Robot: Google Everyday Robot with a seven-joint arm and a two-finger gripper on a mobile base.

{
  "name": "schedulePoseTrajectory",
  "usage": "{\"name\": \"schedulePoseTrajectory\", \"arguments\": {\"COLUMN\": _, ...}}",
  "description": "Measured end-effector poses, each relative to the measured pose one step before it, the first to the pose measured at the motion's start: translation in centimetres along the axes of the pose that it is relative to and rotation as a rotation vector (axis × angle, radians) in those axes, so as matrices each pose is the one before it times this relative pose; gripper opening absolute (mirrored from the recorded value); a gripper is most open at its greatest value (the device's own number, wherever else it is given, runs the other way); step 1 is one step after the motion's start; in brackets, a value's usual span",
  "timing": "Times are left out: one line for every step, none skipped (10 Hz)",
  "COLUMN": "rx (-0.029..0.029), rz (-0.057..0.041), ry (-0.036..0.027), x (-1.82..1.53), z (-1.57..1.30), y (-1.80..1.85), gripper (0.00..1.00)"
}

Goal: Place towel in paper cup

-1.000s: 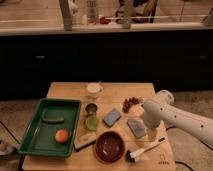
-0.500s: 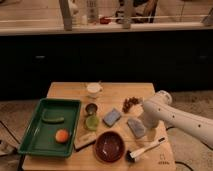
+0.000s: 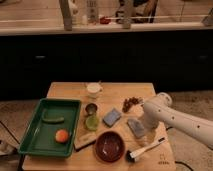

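Note:
The towel (image 3: 135,127), a flat grey-blue folded cloth, lies on the wooden table (image 3: 115,92) right of centre. The white arm reaches in from the right, and its gripper (image 3: 142,130) points down at the towel's right edge, touching or just above it. The paper cup (image 3: 93,89), small and white, stands upright at the back of the table, well left of and behind the gripper. The cup looks empty from here.
A blue-grey pad (image 3: 112,117) lies left of the towel. A dark metallic cup (image 3: 91,108) and a green cup (image 3: 91,122) stand mid-table. A brown bowl (image 3: 109,146) and a brush (image 3: 145,149) are in front, dark fruit (image 3: 131,103) behind. A green tray (image 3: 30,135) holds an orange.

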Motion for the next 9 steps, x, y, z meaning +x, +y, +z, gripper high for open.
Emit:
{"name": "schedulePoseTrajectory", "arguments": {"rx": -0.00085, "rz": -0.00201, "ry": -0.00249, "x": 0.045, "z": 0.137, "y": -0.023, "gripper": 0.8}}
{"name": "schedulePoseTrajectory", "arguments": {"rx": -0.00107, "rz": -0.0028, "ry": -0.00123, "x": 0.004, "z": 0.117, "y": -0.024, "gripper": 0.8}}
{"name": "schedulePoseTrajectory", "arguments": {"rx": -0.00249, "rz": -0.00419, "ry": -0.00231, "x": 0.049, "z": 0.257, "y": -0.031, "gripper": 0.8}}
{"name": "schedulePoseTrajectory", "arguments": {"rx": -0.00126, "rz": -0.00134, "ry": -0.00153, "x": 0.046, "z": 0.169, "y": 0.003, "gripper": 0.8}}
{"name": "schedulePoseTrajectory", "arguments": {"rx": -0.00145, "rz": -0.00348, "ry": -0.00151, "x": 0.024, "z": 0.215, "y": -0.058, "gripper": 0.8}}
{"name": "schedulePoseTrajectory", "arguments": {"rx": -0.00268, "rz": -0.00342, "ry": -0.00152, "x": 0.056, "z": 0.228, "y": -0.024, "gripper": 0.8}}
{"name": "schedulePoseTrajectory", "arguments": {"rx": -0.00026, "rz": -0.00519, "ry": 0.00073, "x": 0.071, "z": 0.189, "y": -0.075, "gripper": 0.8}}
{"name": "schedulePoseTrajectory", "arguments": {"rx": -0.00256, "rz": -0.00238, "ry": 0.00077, "x": 0.092, "z": 0.083, "y": -0.007, "gripper": 0.8}}
{"name": "schedulePoseTrajectory", "arguments": {"rx": -0.00296, "rz": -0.00231, "ry": -0.00014, "x": 0.019, "z": 0.11, "y": 0.005, "gripper": 0.8}}
